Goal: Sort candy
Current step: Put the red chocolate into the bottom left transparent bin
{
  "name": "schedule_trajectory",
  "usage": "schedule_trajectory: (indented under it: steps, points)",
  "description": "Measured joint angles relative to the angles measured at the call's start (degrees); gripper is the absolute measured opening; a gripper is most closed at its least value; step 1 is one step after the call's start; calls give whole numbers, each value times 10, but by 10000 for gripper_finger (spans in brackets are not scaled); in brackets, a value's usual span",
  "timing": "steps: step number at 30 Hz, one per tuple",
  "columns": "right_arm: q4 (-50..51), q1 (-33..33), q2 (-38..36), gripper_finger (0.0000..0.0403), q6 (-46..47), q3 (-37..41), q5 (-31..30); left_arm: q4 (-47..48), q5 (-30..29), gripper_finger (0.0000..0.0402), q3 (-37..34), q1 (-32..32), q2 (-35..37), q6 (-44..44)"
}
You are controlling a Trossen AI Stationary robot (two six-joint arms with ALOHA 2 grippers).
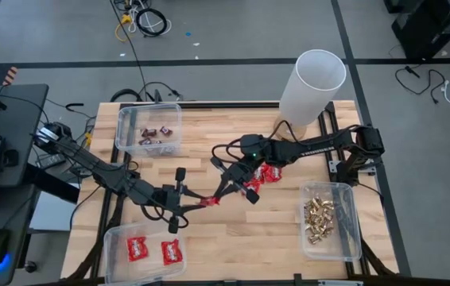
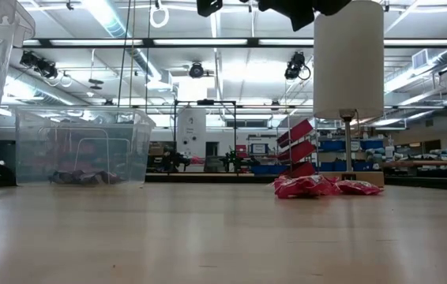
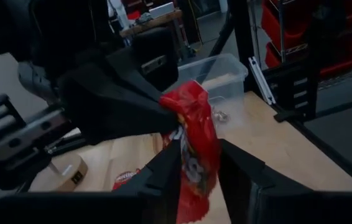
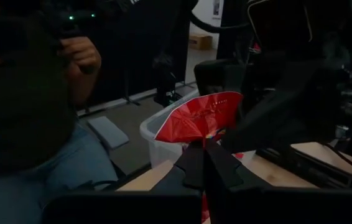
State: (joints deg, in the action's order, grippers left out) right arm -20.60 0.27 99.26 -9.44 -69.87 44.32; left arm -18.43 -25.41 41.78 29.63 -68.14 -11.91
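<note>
A wooden counter (image 1: pixel 233 230) is seen from overhead, with two dark robot arms meeting near its centre. The left gripper (image 1: pixel 193 202), reaching in from the left of the frame, and the right gripper (image 1: pixel 223 191), reaching in from the right, both touch one shiny red packet (image 1: pixel 211 201), which is held in the air between them just below the middle of the picture. In the left wrist view the left gripper's fingers (image 3: pixel 238 171) flank the packet on both sides and press against it, while the right gripper's closed fingertips pinch its top edge. In the right wrist view the packet (image 4: pixel 198 118) fans out above that gripper's shut tips.

A small heap of red packets (image 1: pixel 266 173) lies on the counter just right of centre, beside the right arm. A clear bin (image 1: pixel 149 129) at the upper left holds dark mini bars. A clear bin (image 1: pixel 145 253) at the lower left holds two red packets. A clear bin (image 1: pixel 330 221) at the lower right holds gold-foil pieces. A tall white cylinder (image 1: pixel 312 86) stands at the counter's upper right edge. A person's hand (image 4: pixel 79 59) shows at the upper left of the right wrist view.
</note>
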Motion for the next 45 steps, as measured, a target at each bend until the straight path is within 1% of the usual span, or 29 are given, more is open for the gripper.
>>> schedule_trajectory:
  steps: [3, 5, 8, 11, 17, 20, 22, 26, 28, 31, 35, 38, 39, 41, 45]
  points:
    - [0, 0, 0, 0, -6, 0, 1, 5, 0, 77, 0, 0, 0, 3]
    - [0, 0, 0, 0, -6, 0, 2, 4, -2, 53, 0, 0, 0, 3]
    - [14, 0, 0, 0, -8, 0, 7, 4, -23, 15, 0, 0, 0, 3]
    - [21, -2, 0, 11, -8, 0, 11, 4, -46, 12, 0, 5, 0, 3]
    - [40, -14, -4, 59, 23, 0, -8, 14, -55, 9, 10, 30, 7, 19]
    - [65, -20, -7, 77, 23, 0, -16, 38, -63, 9, 22, 51, 22, 56]
    - [80, -21, -7, 82, 22, 0, -17, 79, -76, 8, 30, 62, 34, 90]
    - [115, -25, -7, 82, 19, 0, -29, 188, -77, 8, 63, 88, 52, 176]
    - [139, -26, -7, 80, 17, 0, -44, 266, -57, 9, 95, 101, 57, 231]
    - [170, -27, -7, 80, 4, 0, -49, 389, -5, 10, 143, 119, 57, 320]
    - [182, -24, -7, 79, -4, 0, -49, 497, 77, 11, 186, 139, 57, 447]
    - [182, -22, -7, 78, -10, 0, -49, 551, 158, 12, 199, 153, 57, 509]
    - [182, -22, -7, 78, -10, 0, -49, 560, 175, 12, 201, 156, 57, 527]
    - [181, -22, -7, 78, -10, 0, -49, 578, 189, 12, 201, 162, 57, 571]
    - [181, -22, -7, 78, -11, 0, -49, 587, 187, 12, 182, 174, 55, 675]
